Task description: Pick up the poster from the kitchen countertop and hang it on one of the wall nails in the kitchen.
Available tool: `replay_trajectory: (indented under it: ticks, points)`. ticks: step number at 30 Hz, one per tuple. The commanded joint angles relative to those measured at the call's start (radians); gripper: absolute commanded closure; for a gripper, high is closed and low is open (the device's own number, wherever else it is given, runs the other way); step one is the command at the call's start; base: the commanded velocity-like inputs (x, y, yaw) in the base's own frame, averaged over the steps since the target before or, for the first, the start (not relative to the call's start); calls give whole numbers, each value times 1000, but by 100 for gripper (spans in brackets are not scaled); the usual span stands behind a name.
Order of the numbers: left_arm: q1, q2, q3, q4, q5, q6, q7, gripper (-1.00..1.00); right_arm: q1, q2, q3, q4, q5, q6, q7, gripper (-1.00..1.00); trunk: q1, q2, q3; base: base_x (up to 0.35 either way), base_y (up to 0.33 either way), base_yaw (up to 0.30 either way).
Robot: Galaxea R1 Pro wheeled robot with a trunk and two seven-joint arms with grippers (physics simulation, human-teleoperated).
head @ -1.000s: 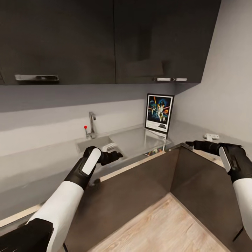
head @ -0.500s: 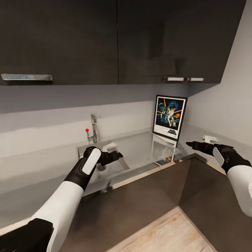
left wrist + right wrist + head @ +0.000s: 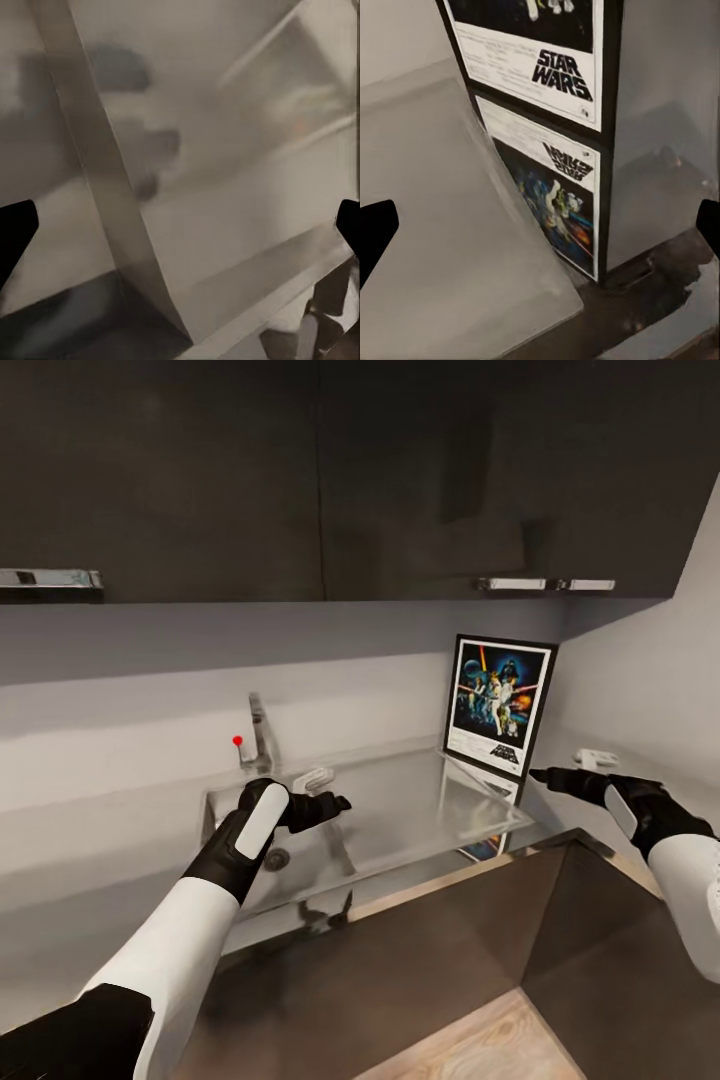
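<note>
The poster [image 3: 500,705] stands upright on the steel kitchen countertop [image 3: 420,805], leaning against the pale back wall in the corner. Its black logo and lower edge [image 3: 536,56] fill the right wrist view, with a mirror image in the steel below. My right gripper [image 3: 540,774] hovers open just right of the poster's lower corner, apart from it. My left gripper [image 3: 338,805] hangs open over the sink [image 3: 265,850], with nothing between its fingers. The wall nail is out of view.
A tap [image 3: 258,728] with a red-knobbed lever [image 3: 238,741] rises behind the sink. A small white object [image 3: 312,777] lies beside the basin and another white fitting [image 3: 597,759] on the right worktop. Dark upper cabinets [image 3: 300,470] hang low overhead.
The camera has moved nearer the counter, so the poster and sink look larger and closer. Both arms keep their pose; the right gripper now sits closer to the poster.
</note>
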Motion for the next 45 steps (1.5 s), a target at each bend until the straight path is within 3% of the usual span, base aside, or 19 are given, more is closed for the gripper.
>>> replay_trajectory:
  ticks: [1,2,7,23,27,33,36,39,45]
  points:
    - [-1,0,-1,-1,10,1,10,-100,0,0,14,-1,-8,8,3,-100,1,-1,-1,232,-270,6]
    - [-1,0,-1,-1,10,1,10,-100,0,-1,36,-1,-9,14,3,-100,1,-1,-1,225,-274,2]
    - [-1,0,-1,-1,10,1,10,-100,0,0,47,-1,-7,17,-2,-100,1,-1,-1,212,-280,14]
    - [0,0,-1,-1,14,2,10,-100,0,-4,51,3,-8,17,-22,-100,1,-1,-1,103,-136,259]
    - [1,0,38,-2,16,3,10,-100,7,-14,51,12,-8,11,-30,-100,1,-1,-1,5,-6,296]
    - [6,0,71,-21,17,6,11,-100,99,-53,51,24,-9,7,-25,-100,1,-1,-1,17,-59,227]
    - [6,-3,74,-25,17,9,21,-100,152,-87,48,15,-14,10,-23,-100,1,-1,-1,85,-239,57]
    - [9,-4,75,-26,17,15,35,-100,171,-118,43,9,-19,15,0,-100,1,-1,-1,63,-289,21]
    - [16,-4,75,-27,17,18,43,-100,181,-148,41,6,-21,18,57,-100,1,-1,-1,16,-313,5]
